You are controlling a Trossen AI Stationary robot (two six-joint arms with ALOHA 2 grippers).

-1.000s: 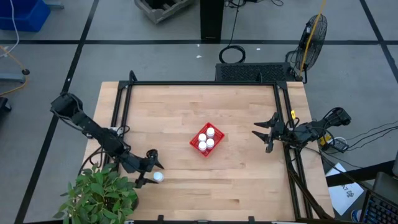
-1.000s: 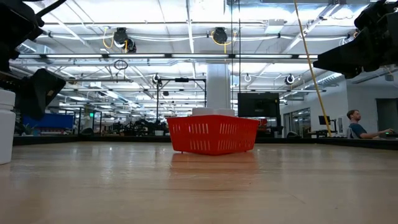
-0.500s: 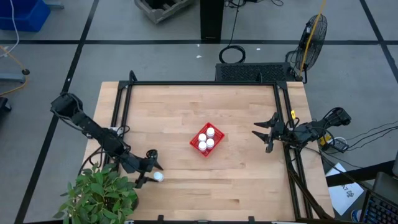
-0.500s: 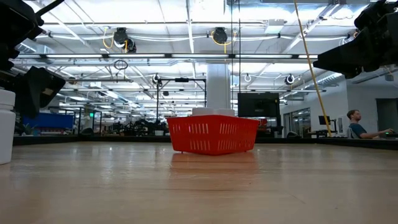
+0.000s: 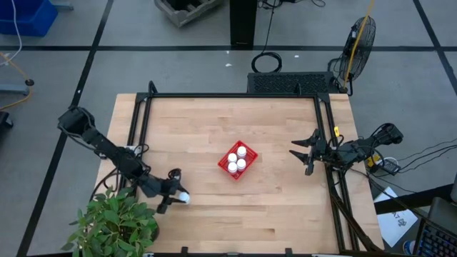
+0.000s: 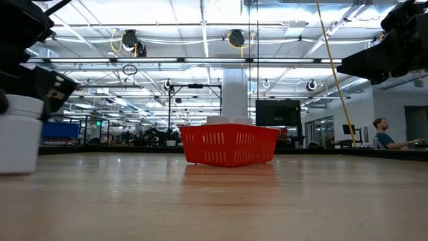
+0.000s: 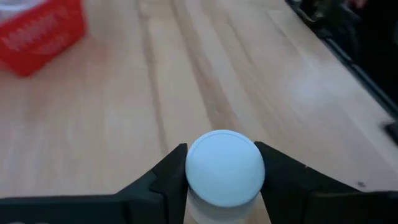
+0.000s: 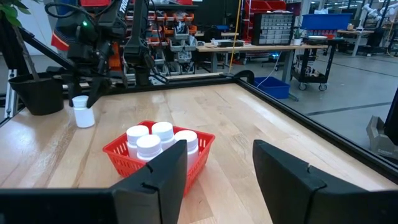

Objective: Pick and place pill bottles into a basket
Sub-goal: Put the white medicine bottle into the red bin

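Observation:
A white pill bottle [image 5: 184,197] stands upright near the table's near left corner, with my left gripper [image 5: 177,194] shut on it. The low view shows the bottle [image 6: 20,134] at its left. The red basket [image 5: 227,155] sits mid-table with several white pill bottles [image 8: 155,138] standing in it. My right gripper [image 5: 300,153] hangs open over the table's right side, nothing between its fingers [image 8: 158,180]. My left gripper pinches the pill bottle between its two fingers [image 7: 171,177], one on each side just below the round cap [image 7: 225,167]. The fingers slant down at it from the table's left side. The bottle stays upright; its base looks to be on the table.
A potted plant [image 5: 114,221] stands at the near left corner, close by my left arm, on its near side. A black frame rail [image 5: 228,96] runs round the table's far and side edges. A person [image 6: 384,134] sits far off in the room.
My left gripper's fingers have shut on the pill bottle. As they did, the bottle slid a little along the table toward the far edge, still upright.

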